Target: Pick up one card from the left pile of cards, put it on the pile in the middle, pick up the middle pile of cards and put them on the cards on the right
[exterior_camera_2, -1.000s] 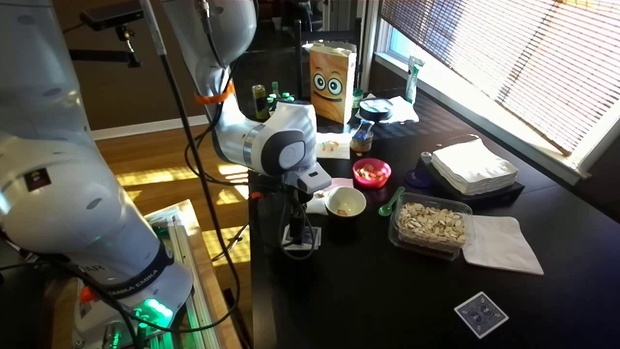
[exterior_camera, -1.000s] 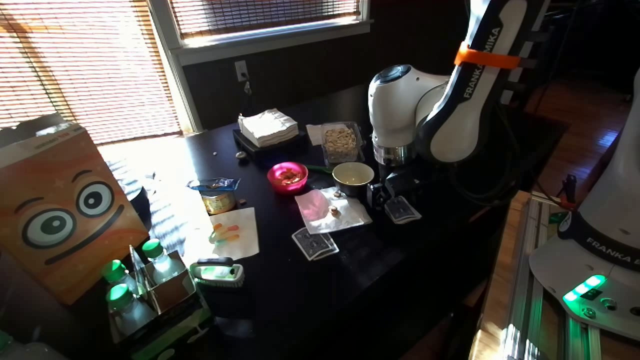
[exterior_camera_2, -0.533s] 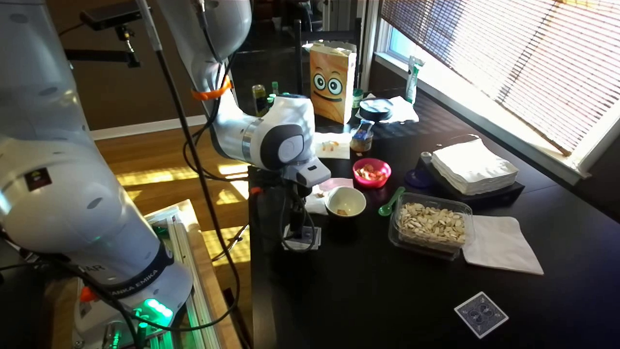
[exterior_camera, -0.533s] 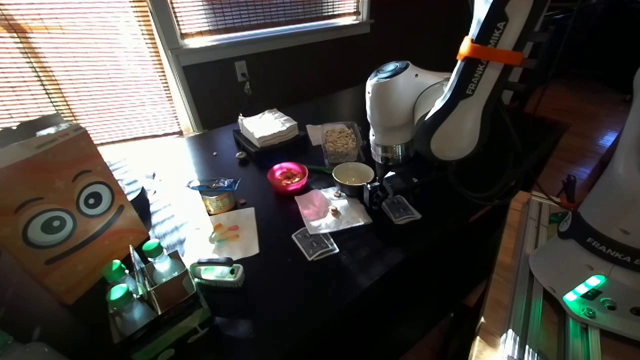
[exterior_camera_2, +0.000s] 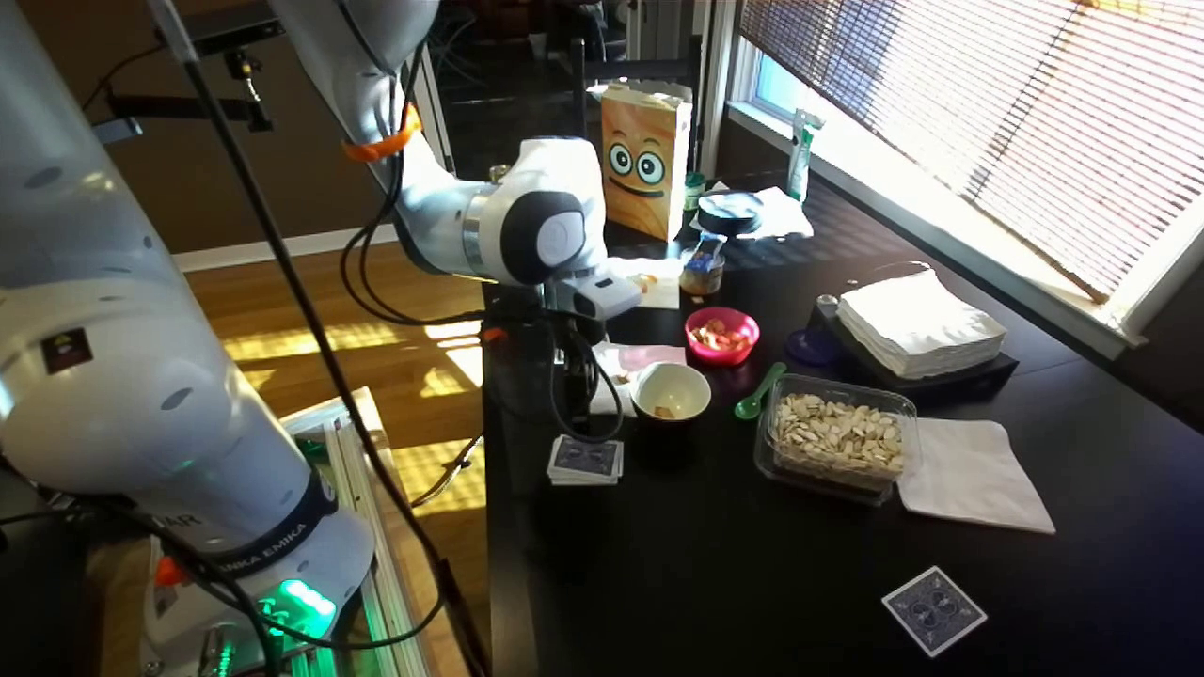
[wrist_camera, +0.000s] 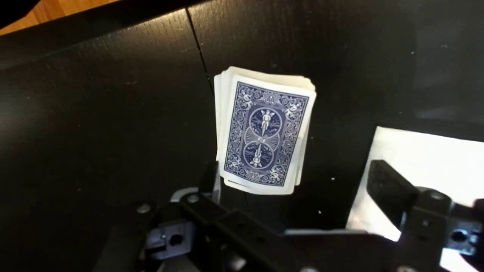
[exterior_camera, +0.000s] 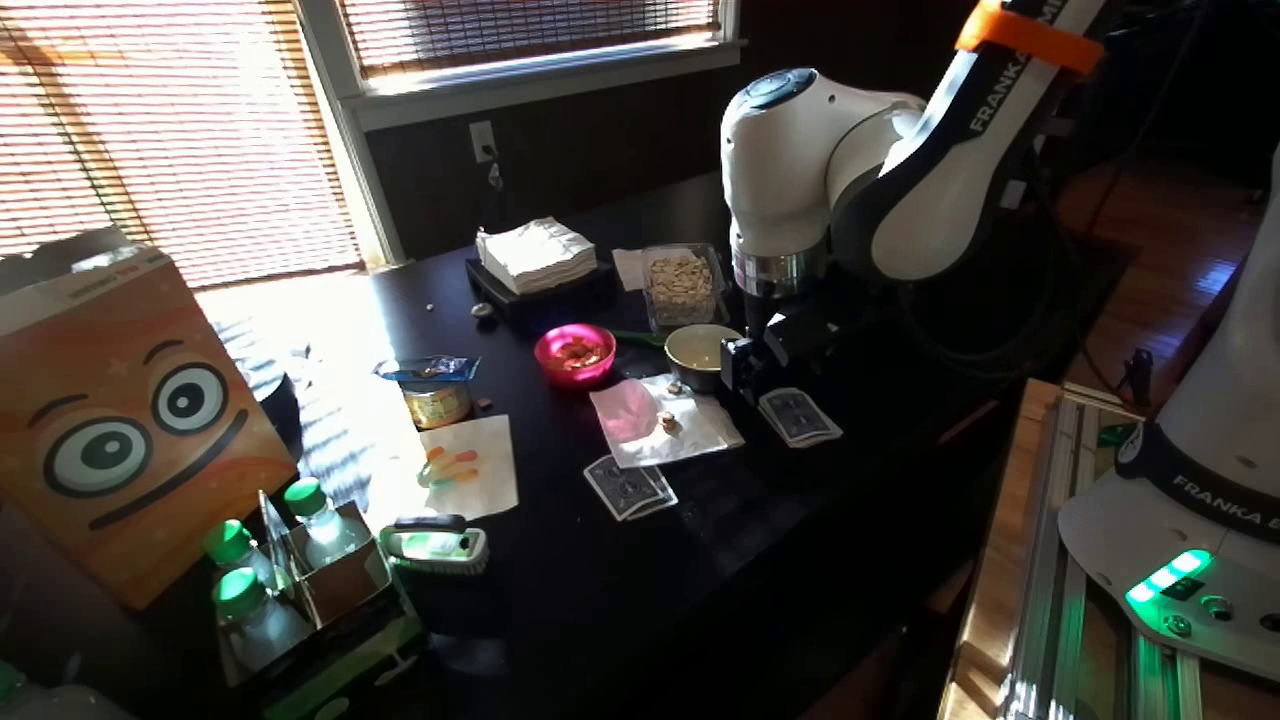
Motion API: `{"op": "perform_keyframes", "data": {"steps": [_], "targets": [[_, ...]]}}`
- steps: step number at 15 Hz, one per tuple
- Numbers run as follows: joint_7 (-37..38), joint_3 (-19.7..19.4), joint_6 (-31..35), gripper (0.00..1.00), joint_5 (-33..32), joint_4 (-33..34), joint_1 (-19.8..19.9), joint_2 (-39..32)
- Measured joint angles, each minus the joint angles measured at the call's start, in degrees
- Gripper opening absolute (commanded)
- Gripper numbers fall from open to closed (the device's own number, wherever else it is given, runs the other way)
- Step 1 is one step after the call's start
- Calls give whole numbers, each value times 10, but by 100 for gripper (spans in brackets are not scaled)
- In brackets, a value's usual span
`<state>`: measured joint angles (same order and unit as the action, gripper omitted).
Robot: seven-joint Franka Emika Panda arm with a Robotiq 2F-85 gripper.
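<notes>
In an exterior view the left pile of cards (exterior_camera: 628, 487) lies slightly fanned, near a paper sheet. The middle pile of cards (wrist_camera: 264, 132) shows a bluish back with white borders in the wrist view; its lower cards stick out unevenly, and it appears in both exterior views. At the right lies a flat card (exterior_camera_2: 934, 611), the cards on the right; any others beneath it cannot be made out. My gripper (wrist_camera: 294, 175) hangs above the table beside the middle pile, its fingers wide apart with nothing between them. No card is held.
A cream bowl (exterior_camera_2: 671, 391) and a white sheet with crumbs (exterior_camera: 690, 440) are close to the gripper. Farther off are a pink bowl (exterior_camera_2: 721, 336), a green spoon (exterior_camera_2: 760, 391), a clear nut box (exterior_camera_2: 837, 442) and a napkin stack (exterior_camera_2: 922, 320). A cable loop hangs from the wrist.
My gripper has risen off the middle pile and shifted a little toward the cream bowl, leaving the pile uncovered. The card piles have stayed where they were.
</notes>
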<state>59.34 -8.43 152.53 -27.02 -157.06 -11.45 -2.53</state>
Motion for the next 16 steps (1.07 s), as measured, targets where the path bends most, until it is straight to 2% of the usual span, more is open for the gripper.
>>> {"op": "perform_keyframes", "data": {"steps": [8,16], "targets": [[-3,83,-80,100,4,0,46,79],[-5,128,-151,100,17,-1,59,133]]}}
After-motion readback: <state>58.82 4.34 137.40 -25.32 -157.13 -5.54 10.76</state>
